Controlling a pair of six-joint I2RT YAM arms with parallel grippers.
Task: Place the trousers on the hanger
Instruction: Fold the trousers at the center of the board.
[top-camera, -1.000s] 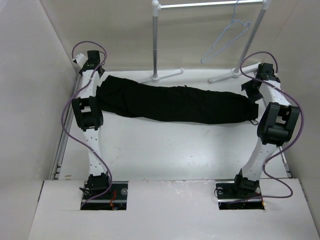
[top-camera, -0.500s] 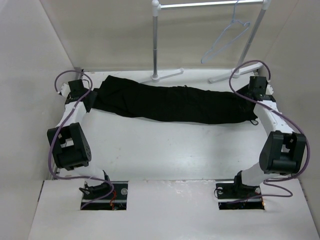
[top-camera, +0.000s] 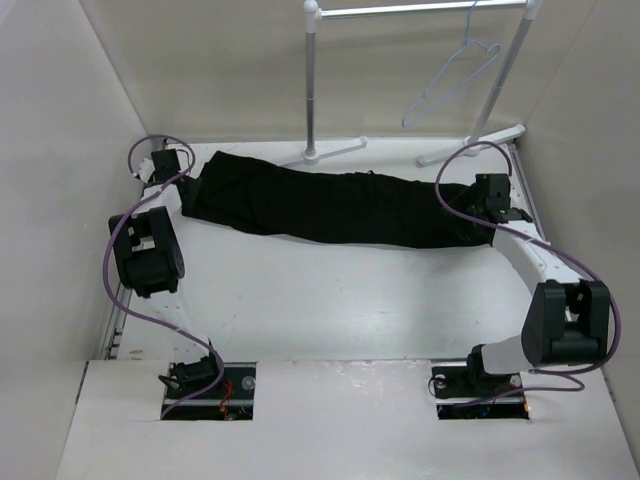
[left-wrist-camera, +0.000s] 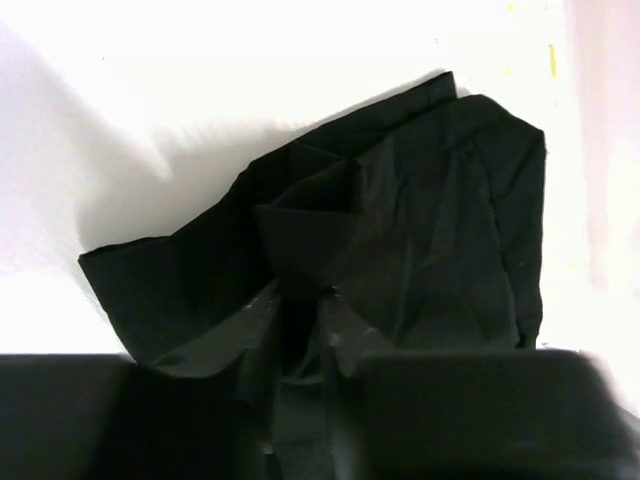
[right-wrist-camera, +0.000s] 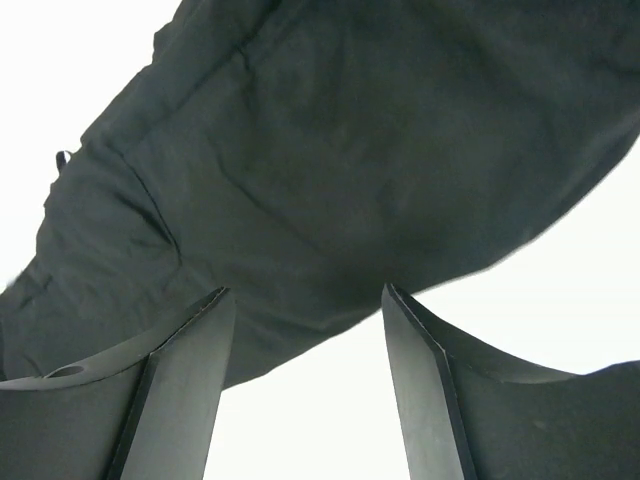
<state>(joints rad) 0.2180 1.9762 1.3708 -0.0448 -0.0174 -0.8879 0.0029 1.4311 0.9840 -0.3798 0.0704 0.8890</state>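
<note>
The black trousers (top-camera: 340, 205) lie stretched left to right across the far half of the table. My left gripper (top-camera: 190, 182) is at their left end; in the left wrist view its jaws (left-wrist-camera: 325, 300) are closed together with a fold of the trousers (left-wrist-camera: 420, 200) pinched between them. My right gripper (top-camera: 482, 215) is at their right end; in the right wrist view it (right-wrist-camera: 305, 295) is open, its fingers wide apart over the trousers' edge (right-wrist-camera: 350, 150). The pale wire hanger (top-camera: 450, 80) hangs from the rack's rail at the back right.
The white tube garment rack (top-camera: 312, 80) stands at the back, its feet (top-camera: 335, 152) on the table just behind the trousers. Walls close in the table on the left, right and back.
Both arms have folded back and the right one has swung inward. My left gripper came down onto the trousers' left end, which has bunched slightly. My right gripper moved left onto the right end.
</note>
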